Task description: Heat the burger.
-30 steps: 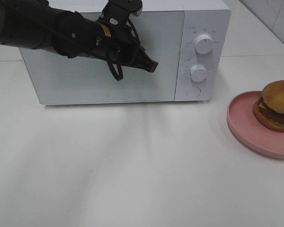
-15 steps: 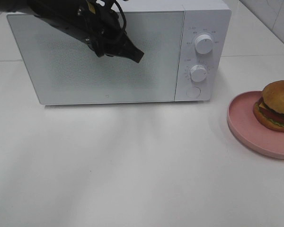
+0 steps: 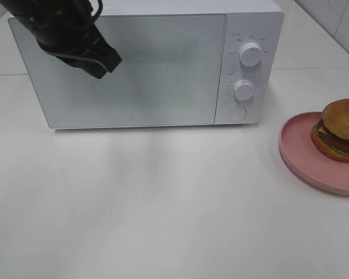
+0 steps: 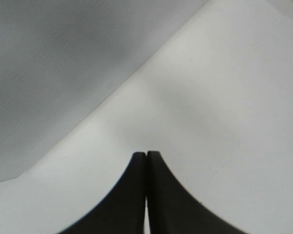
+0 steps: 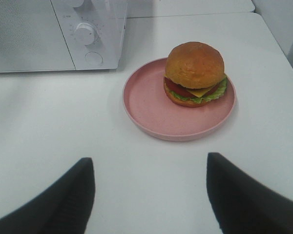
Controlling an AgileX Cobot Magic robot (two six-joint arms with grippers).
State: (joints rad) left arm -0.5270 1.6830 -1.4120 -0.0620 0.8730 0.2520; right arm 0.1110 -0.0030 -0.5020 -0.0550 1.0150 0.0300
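My left claw (image 4: 146,155) is squeezed tight with nothing in it. In the high view it hangs at the upper left, in front of the shut door of the big white box microwave (image 3: 163,64). My right claw (image 5: 150,168) is spread wide and holds nothing. The burger with the round brown bun (image 5: 195,74) sits on the round pink plate (image 5: 146,105) at the right edge of the white counter (image 3: 163,203), to the right of the microwave.
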